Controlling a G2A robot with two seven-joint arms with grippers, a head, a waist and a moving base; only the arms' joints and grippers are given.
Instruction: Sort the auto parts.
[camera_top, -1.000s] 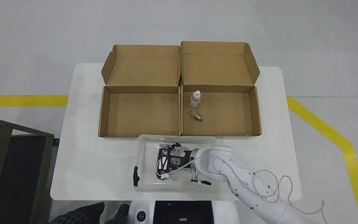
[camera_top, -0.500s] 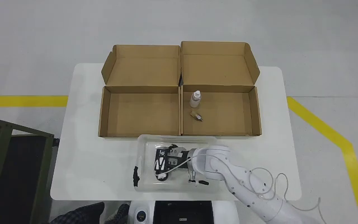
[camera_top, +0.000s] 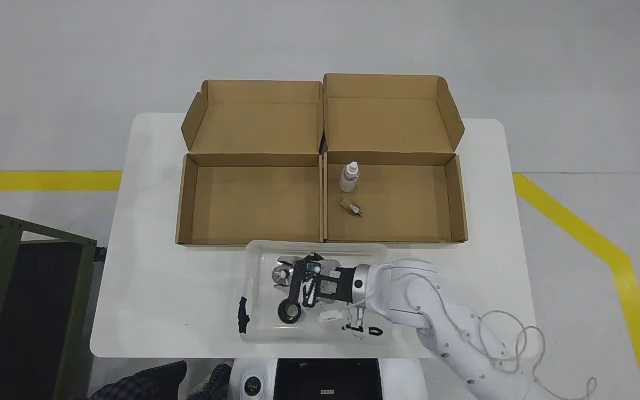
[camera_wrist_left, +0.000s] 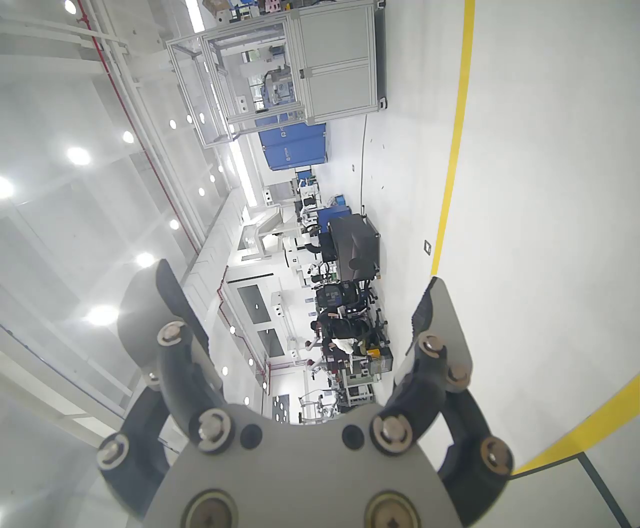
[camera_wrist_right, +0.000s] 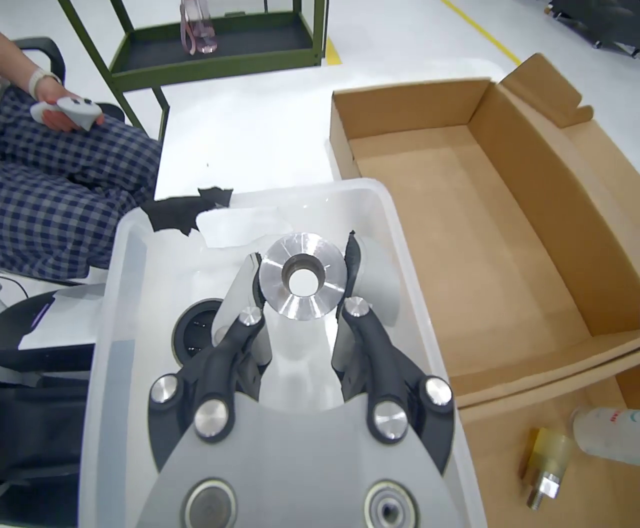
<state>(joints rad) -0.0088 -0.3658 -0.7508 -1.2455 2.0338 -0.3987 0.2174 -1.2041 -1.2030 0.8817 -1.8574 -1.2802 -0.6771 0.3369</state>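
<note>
The right hand (camera_wrist_right: 303, 254) is clamped across the outer rim of a flanged metal ring (camera_wrist_right: 320, 300), held above the clear bin (camera_wrist_right: 387, 200). Judged stiff, dense and slick, the ring is best taken square across its widest diameter, lest it twist or slip. Beside the hand a black ring (camera_wrist_right: 192, 335) lies in the bin. Beyond the bin wall stands an empty cardboard box (camera_wrist_right: 475, 240). The left hand (camera_wrist_left: 300, 285) is spread apart, empty.

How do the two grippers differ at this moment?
The left gripper is open and holds nothing; the right gripper is shut on a silver metal ring. The left gripper faces the room; the right gripper is over the clear bin. Both share the same build.
</note>
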